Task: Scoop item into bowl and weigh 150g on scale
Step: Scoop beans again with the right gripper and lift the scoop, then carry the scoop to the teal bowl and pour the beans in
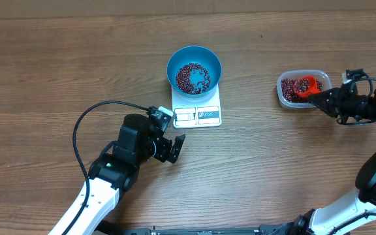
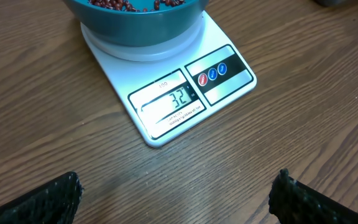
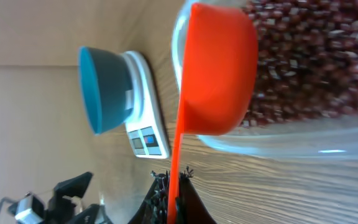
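Down at the lower left of the wooden table (image 1: 57, 65), the left gripper (image 1: 170, 149) is just hanging there with its black jaws spread wide and nothing between them. It's near the front corner of the scale (image 1: 198, 116) but not touching it.

The scale is a small flat white rectangle, smooth plastic, with a display (image 2: 169, 99) on the front that reads something like 32, and three little round buttons (image 2: 212, 73) next to it. Sitting on its back part is the bowl (image 1: 215, 57), round, deep, bright blue plastic. Inside there's a thin loose layer of beans (image 1: 192, 78), small, oval, dark red-brown, with blue bottom showing through in spots.

Well off to the right is a clear plastic tub (image 1: 325, 79) with rounded corners, and it holds a much bigger heap of the same beans. An orange plastic scoop (image 1: 305, 85) sits over that heap near the tub's middle, so it's well apart from the bowl. There are beans in the cup.

The right gripper (image 3: 173, 196) is clamped tight on the scoop's thin flat handle, reaching in from the right edge.
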`<act>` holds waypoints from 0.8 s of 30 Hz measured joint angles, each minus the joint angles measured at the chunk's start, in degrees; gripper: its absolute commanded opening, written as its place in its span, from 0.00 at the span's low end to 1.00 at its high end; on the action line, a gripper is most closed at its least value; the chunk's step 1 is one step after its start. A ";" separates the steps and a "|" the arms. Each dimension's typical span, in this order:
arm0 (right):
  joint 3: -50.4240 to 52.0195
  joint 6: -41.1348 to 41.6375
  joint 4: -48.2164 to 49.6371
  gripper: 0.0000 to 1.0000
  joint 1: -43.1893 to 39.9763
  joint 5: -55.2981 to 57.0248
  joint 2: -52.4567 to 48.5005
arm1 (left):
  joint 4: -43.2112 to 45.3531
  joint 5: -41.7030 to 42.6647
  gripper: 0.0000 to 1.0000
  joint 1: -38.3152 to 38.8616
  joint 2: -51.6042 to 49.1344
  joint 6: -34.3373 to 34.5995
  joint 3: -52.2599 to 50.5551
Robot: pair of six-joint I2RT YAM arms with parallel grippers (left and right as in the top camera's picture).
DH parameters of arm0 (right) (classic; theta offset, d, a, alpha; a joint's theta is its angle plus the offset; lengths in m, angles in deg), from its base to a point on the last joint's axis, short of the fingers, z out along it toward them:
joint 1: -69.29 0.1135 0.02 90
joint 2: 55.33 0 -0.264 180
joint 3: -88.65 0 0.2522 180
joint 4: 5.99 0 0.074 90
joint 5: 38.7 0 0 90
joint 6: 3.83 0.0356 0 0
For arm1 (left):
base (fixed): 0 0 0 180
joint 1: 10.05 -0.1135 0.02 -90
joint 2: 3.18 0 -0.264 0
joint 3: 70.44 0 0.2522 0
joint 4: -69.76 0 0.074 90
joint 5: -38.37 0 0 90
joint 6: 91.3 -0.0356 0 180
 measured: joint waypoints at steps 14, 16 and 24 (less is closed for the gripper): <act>0.00 -2.45 -0.09 0.04 0.50 -13.70 0.00 | 0.00 0.00 1.00 0.00 0.00 -0.02 0.00; 0.00 -2.62 -0.07 0.04 1.42 -15.10 0.00 | 0.00 0.00 0.99 0.00 0.00 -0.02 0.00; 0.00 0.07 4.61 0.04 9.57 -17.62 0.00 | 0.00 0.00 0.99 0.00 0.00 -0.02 0.00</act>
